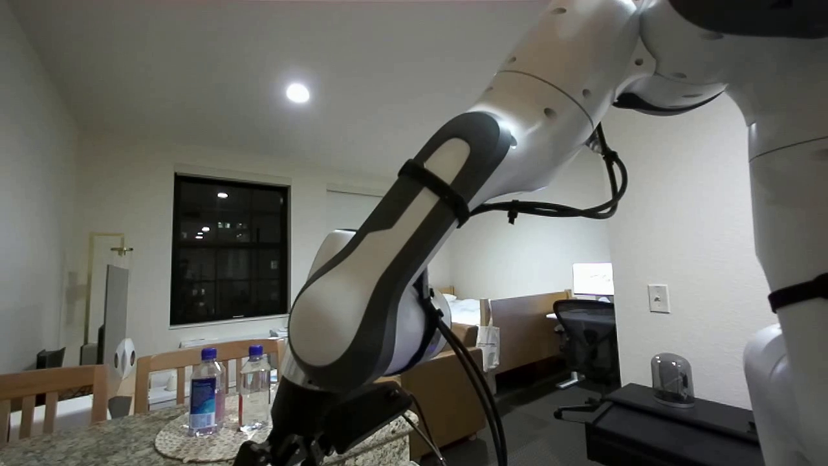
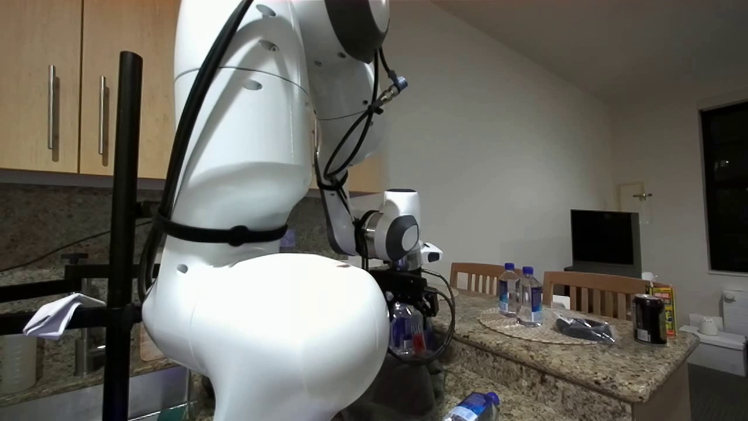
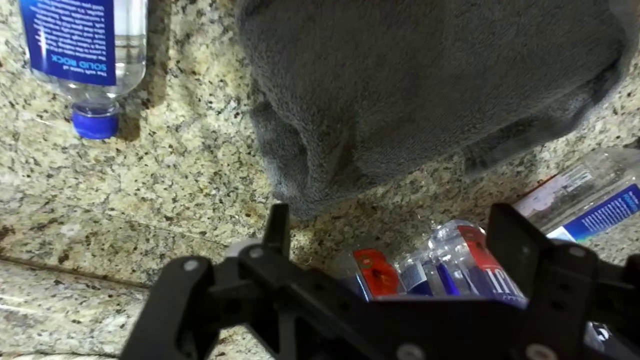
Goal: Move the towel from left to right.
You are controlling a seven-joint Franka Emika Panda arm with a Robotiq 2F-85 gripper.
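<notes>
Gripper [image 3: 389, 215] has its jaws wide apart, nothing visibly pinched, likely to straddle a fold; clustered bottles [image 3: 475, 262] below could foul the approach. Grey towel [image 3: 425, 90] lies bunched on the granite counter [image 3: 200, 165] just ahead, not yet grabbed. Farther back, two upright bottles [image 2: 529, 301] stand on a woven mat [image 2: 501, 328], presumably parked out of the way.

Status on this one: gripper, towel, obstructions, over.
Gripper open. Gray towel rumpled on granite counter. Bottles show between jaws in wrist view, possibly obstructing.

Cabinets [image 2: 89, 52] and a bed [image 1: 465, 312] show a home.
</notes>
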